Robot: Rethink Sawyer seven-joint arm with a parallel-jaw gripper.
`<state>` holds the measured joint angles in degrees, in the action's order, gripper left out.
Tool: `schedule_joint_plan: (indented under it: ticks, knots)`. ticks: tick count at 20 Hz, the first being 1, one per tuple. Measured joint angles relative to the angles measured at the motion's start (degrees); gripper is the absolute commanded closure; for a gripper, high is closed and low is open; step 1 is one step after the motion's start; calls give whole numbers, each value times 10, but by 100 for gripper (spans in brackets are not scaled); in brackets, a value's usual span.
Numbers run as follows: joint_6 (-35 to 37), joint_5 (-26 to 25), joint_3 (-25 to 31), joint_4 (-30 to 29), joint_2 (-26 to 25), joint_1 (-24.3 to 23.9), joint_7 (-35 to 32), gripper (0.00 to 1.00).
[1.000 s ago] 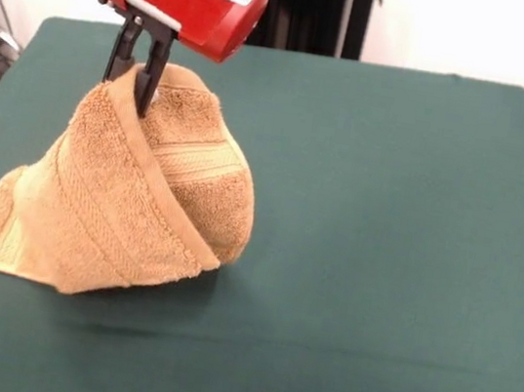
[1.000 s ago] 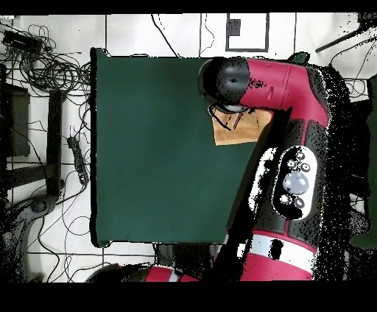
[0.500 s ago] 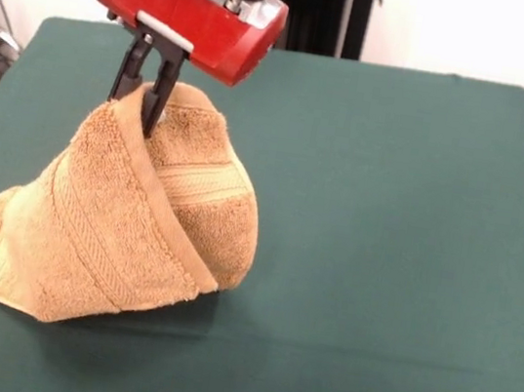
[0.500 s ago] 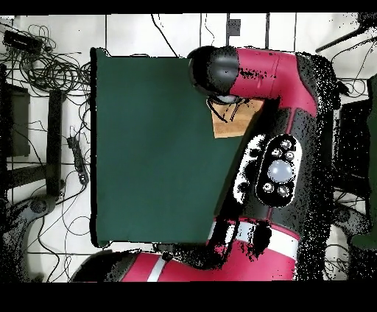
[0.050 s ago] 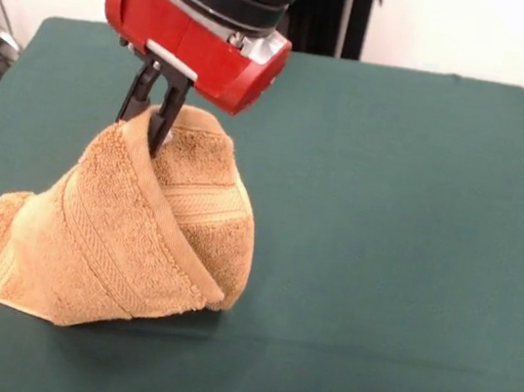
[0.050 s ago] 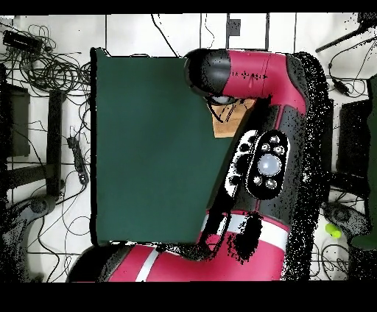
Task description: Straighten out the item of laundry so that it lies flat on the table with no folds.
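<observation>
Jaws (image 5: 150,118) pinch the towel (image 5: 108,232) (peak lifted, folded).

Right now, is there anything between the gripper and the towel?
Nothing: in the front view the gripper is shut on the towel's raised top fold, in direct contact. The towel's lower edge rests on the table.

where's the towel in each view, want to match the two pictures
Front view: the towel sits at left, its top pinched up by the gripper, its lower edge on the green table.
Overhead view: only a small tan patch of it shows right of centre, under the red arm.
Shared landmark: the gripper shut on the towel.
</observation>
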<state>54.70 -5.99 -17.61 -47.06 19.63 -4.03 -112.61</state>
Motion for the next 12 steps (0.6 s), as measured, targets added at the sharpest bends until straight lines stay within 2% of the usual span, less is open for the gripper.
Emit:
schedule_joint_plan:
  ticks: [12]
  knots:
    - [0,0,0,28,-23,0,0,100]
